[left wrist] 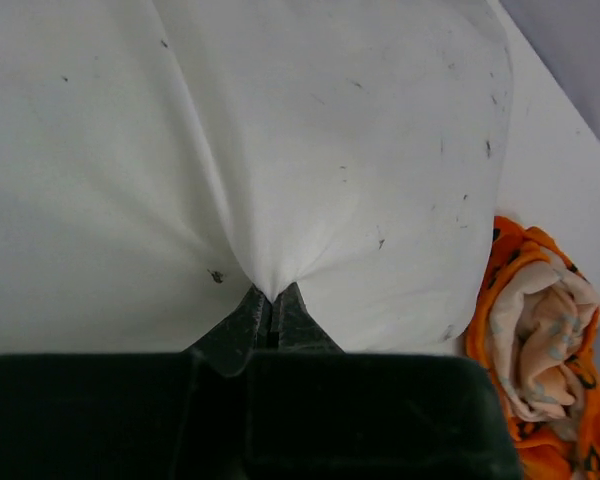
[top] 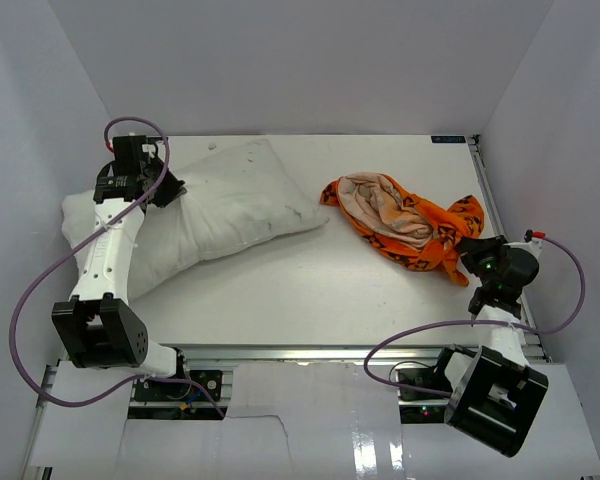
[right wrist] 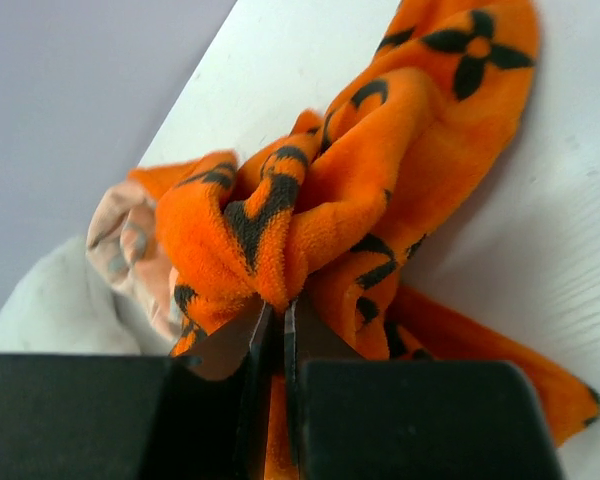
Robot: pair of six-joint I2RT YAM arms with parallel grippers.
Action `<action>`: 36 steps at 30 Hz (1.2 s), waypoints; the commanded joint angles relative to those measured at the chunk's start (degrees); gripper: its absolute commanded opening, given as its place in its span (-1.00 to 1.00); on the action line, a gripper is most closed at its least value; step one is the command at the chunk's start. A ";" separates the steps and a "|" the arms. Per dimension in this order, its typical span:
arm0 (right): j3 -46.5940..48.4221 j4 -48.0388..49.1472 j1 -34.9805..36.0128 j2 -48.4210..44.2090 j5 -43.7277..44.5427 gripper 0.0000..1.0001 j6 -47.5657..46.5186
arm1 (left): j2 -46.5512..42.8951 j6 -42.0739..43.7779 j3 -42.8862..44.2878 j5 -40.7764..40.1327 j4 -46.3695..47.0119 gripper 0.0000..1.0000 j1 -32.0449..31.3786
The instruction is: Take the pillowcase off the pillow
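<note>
The white pillow (top: pixel 225 205) lies bare at the back left of the table. My left gripper (top: pixel 166 188) is shut on a pinch of its fabric near the middle; in the left wrist view the pillow (left wrist: pixel 310 150) puckers into my gripper (left wrist: pixel 274 297). The orange pillowcase (top: pixel 405 222) lies crumpled, off the pillow, at the right with its peach inside showing. My right gripper (top: pixel 472 250) is shut on a fold of its near right edge; in the right wrist view the pillowcase (right wrist: pixel 380 170) bunches into my gripper (right wrist: pixel 276 305).
The white table (top: pixel 310 290) is walled in by white panels on the left, back and right. Its right rail (top: pixel 492 215) runs just beside the pillowcase. Purple cables loop from both arms near the front edge.
</note>
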 commanded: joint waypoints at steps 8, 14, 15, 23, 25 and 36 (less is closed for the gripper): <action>-2.78 7.20 2.94 -1.85 -3.73 -0.85 1.65 | -6.58 -14.43 -6.40 0.30 12.82 -1.00 -0.50; -3.92 8.16 3.38 -2.55 -3.92 -0.85 1.91 | -8.33 -15.14 -10.26 -2.61 15.37 -1.00 -0.41; -4.01 8.34 3.91 -2.64 -3.82 -0.85 2.26 | -8.69 -15.49 -11.15 -2.61 16.34 -1.00 -0.50; -0.94 6.24 8.48 -1.76 -7.51 -0.26 -1.87 | -10.01 -15.93 -16.07 2.29 24.94 -1.00 -0.50; 0.29 5.45 9.53 -1.76 -9.00 -0.09 -2.57 | -10.36 -16.45 -16.78 4.15 26.36 -1.00 -0.50; 13.04 -19.51 17.18 -7.12 -5.58 0.96 -15.75 | -13.96 -11.11 -16.78 15.59 36.30 0.26 -0.68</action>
